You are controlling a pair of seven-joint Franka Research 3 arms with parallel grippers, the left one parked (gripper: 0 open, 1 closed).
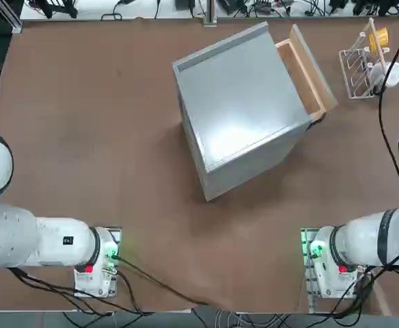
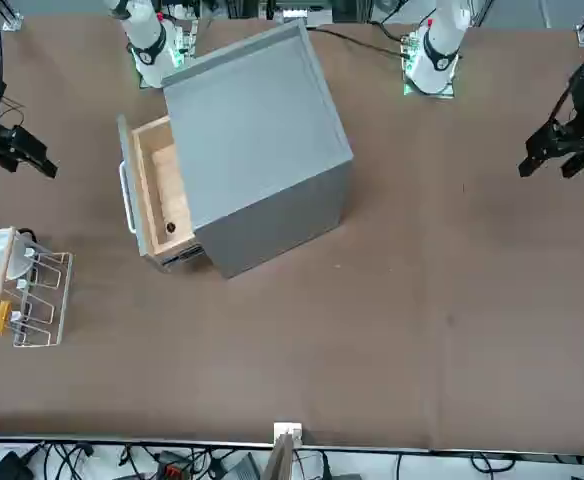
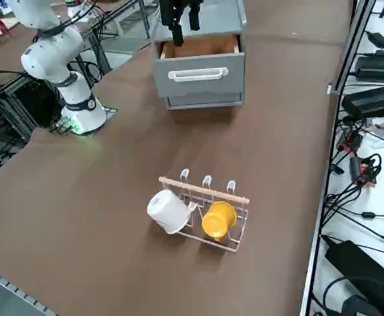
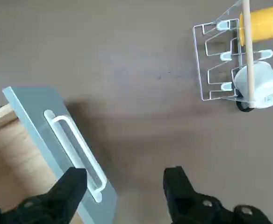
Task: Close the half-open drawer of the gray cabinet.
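Observation:
The gray cabinet (image 1: 237, 102) (image 2: 257, 120) (image 3: 218, 13) stands at an angle in the middle of the table. Its light-tan wooden drawer (image 1: 305, 68) (image 2: 157, 195) (image 3: 198, 47) (image 4: 1, 154) sticks partway out, showing a gray front panel with a pale bar handle (image 3: 197, 74) (image 4: 75, 149). My right gripper (image 2: 34, 155) (image 3: 185, 29) (image 4: 127, 186) hangs open in the air on the drawer's front side, touching nothing. In the wrist view the handle lies just above one finger (image 4: 68, 189). The gripper is outside the top view.
A small wire rack (image 1: 363, 65) (image 2: 32, 295) (image 3: 208, 197) (image 4: 220, 60) holds a yellow cup (image 3: 218, 219) and a white cup (image 3: 169, 210) on the brown table, out beyond the drawer's front. Cables lie along the table's right edge.

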